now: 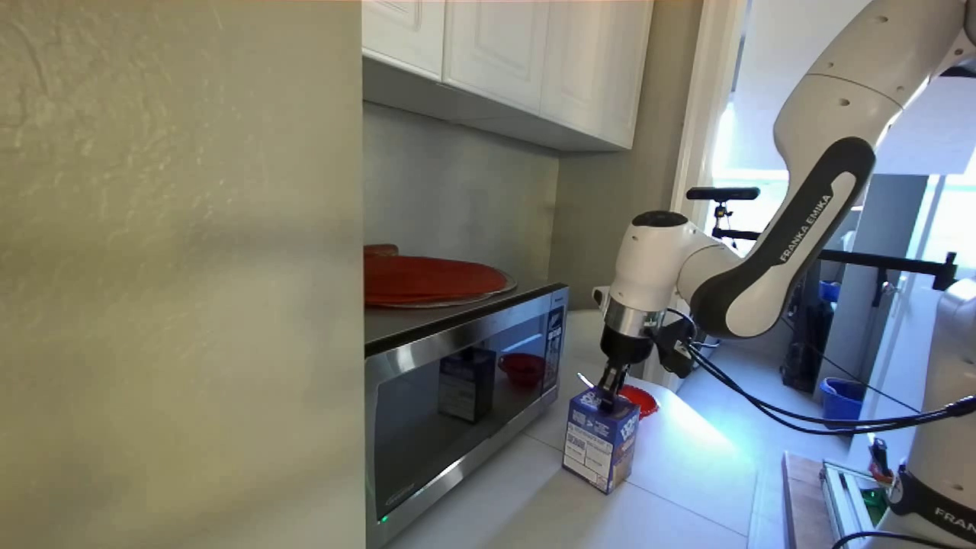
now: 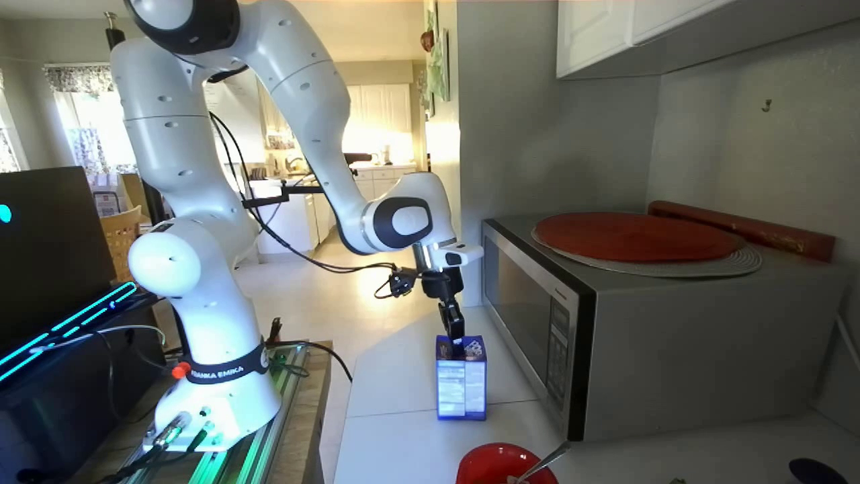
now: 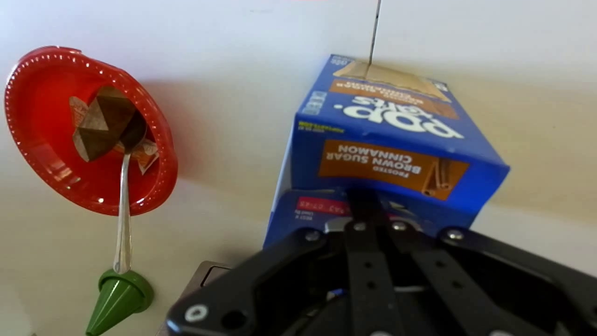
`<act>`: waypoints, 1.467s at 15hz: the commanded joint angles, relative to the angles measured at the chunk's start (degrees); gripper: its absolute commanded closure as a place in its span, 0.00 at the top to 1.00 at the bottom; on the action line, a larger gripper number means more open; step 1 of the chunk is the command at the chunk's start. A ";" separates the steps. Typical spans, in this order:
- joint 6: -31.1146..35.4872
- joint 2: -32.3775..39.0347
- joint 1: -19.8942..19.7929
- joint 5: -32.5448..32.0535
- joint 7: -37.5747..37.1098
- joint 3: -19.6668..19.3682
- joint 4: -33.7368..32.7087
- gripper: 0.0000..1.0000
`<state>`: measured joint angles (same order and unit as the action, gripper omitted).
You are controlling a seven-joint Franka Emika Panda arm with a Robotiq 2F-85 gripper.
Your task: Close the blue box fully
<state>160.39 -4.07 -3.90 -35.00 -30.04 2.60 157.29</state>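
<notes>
Black tool [image 3: 366, 201], apparently pressed together into a blunt poker and pinching nothing, points down at the top seam of the blue box [image 3: 392, 135]. Box stands upright directly beneath, presumably so that the worktop [image 2: 396, 437] backs a downward push; red bowl [image 3: 51, 130] sits apart, off to the tool's side.

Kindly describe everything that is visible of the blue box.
The blue box is an upright carton, apparently cardboard, with white Pop-Tarts lettering, brown flavour panels and whitish side print. It stands on the pale counter in front of the microwave, not touching it. The gripper appears to touch its top, whose full closure is unclear.
</notes>
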 commanded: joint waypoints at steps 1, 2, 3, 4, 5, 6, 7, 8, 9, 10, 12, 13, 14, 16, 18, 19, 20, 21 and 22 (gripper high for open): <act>1.15 1.71 -1.21 -5.31 -4.30 -0.26 0.00 0.00; 1.20 1.61 -1.14 -5.70 -4.77 -0.28 0.00 0.00; 1.17 1.32 -0.87 -4.91 -4.48 -0.24 0.00 0.00; 1.06 1.03 -0.51 -3.52 -3.68 -0.18 -0.01 0.00; 1.09 0.74 -0.15 -2.14 -2.71 -0.17 -0.03 0.00; 1.13 0.51 0.21 -0.81 -1.82 -0.17 -0.05 0.00; 1.17 0.33 0.64 0.84 -0.74 -0.19 -0.08 0.00; 1.10 0.25 1.02 2.33 0.20 -0.20 -0.11 0.00; 1.13 0.14 1.47 4.11 1.37 -0.23 -0.13 0.00; 1.06 -0.05 2.02 6.32 2.96 -0.28 -0.15 0.00; 1.09 -1.09 2.77 9.73 5.32 -0.34 0.34 0.00; 1.12 -1.62 2.96 10.82 6.09 -0.40 0.60 0.00; 0.91 -1.94 3.19 11.86 6.94 -0.49 0.58 0.00; 0.48 -2.51 3.50 13.60 8.29 -0.73 0.41 0.00; -0.49 -3.54 2.86 15.82 10.44 -0.08 0.41 0.00; -1.19 -4.07 3.03 17.28 11.86 -0.13 0.32 0.00; -1.94 -4.80 3.18 18.72 13.31 -0.18 0.31 0.00; -2.70 -5.47 3.26 19.92 14.59 -0.20 0.26 0.00; -3.81 -6.42 3.32 21.10 15.92 -0.24 0.33 0.00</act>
<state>160.02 -6.82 -1.22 -18.48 -18.83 2.52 157.07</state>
